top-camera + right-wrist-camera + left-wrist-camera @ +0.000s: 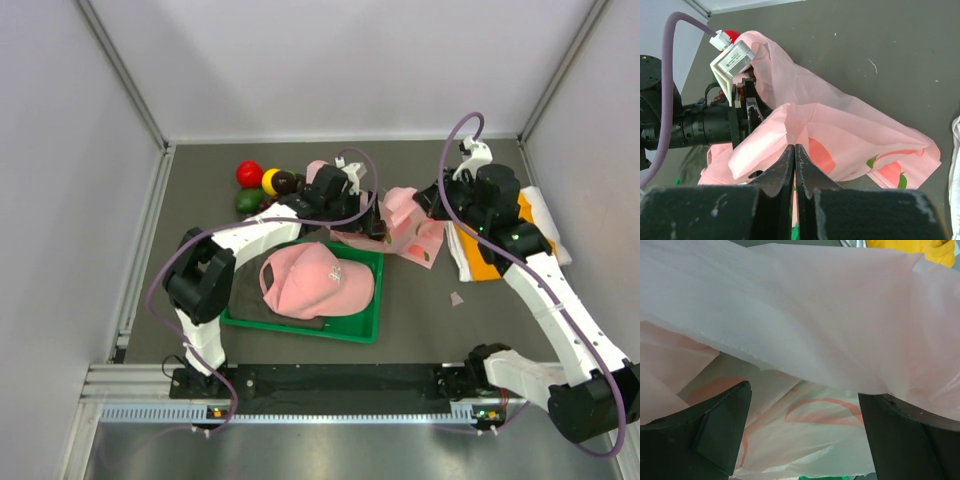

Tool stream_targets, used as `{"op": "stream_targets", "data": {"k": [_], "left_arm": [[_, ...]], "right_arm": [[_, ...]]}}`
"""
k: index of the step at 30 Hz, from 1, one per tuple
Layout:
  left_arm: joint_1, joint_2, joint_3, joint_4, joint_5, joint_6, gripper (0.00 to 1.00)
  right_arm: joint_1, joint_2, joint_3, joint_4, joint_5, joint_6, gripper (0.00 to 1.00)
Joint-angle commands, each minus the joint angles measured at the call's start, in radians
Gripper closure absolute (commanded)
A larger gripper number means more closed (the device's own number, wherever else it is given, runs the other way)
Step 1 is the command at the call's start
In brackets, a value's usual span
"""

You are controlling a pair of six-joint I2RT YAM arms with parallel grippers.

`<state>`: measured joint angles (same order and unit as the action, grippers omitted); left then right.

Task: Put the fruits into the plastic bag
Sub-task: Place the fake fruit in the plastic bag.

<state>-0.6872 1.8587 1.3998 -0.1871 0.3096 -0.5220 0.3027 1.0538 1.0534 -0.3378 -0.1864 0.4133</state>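
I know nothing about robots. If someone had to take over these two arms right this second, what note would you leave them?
Left gripper: open, fingers spread, bag film draped over it.
Right gripper: shut on a fold of the plastic bag.
Fruits: piled on the table at the back left, outside the bag.
Done: bag gripped by one arm; no fruit visible inside it.
Left: pick up each fruit and put it into the bag.
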Motion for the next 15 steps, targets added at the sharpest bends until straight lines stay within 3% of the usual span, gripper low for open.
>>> {"op": "stream_targets", "data": {"k": [1, 8, 15], "left_arm": [[-0.005, -0.058, 0.025, 0.012, -0.001, 0.02, 0.08], [-0.003, -0.144, -0.028, 0.008, 0.043, 0.095, 0.08], [-0.002, -0.357, -0.15, -0.023, 0.043, 0.201, 0.05]], "right_arm": [[-0.005, -0.025, 0.008, 0.023, -0.002, 0.004, 1.0], [-0.007, -0.025, 0.005, 0.023, 0.005, 0.002, 1.0], [-0.007, -0.034, 0.008, 0.017, 0.008, -0.001, 1.0]]}}
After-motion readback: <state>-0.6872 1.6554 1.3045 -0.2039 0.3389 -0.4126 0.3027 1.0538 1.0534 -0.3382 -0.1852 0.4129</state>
